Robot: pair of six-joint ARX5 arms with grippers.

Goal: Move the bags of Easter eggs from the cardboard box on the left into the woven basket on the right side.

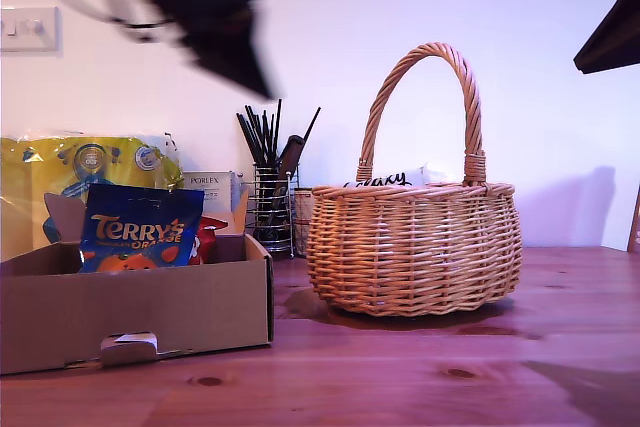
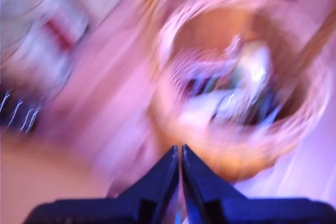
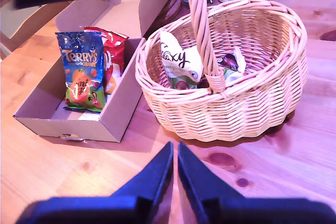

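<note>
Where wood table [image 1: 420, 387] meets white wall [image 1: 540, 127], woven basket [image 1: 414, 247] stands.

My first gripper [image 2: 181, 153]: jaws pressed tip to tip, nothing between them, dark blue fingers [image 2: 157, 182] sharp while all else in its wrist view smears. My second gripper [image 3: 175, 150]: jaws likewise together, empty, angled downward. Exterior view: one dark arm [image 1: 205, 17] blurred high at the exterior view's left (which arm, unclear); another dark piece [image 1: 612, 32] at its upper right edge.
</note>
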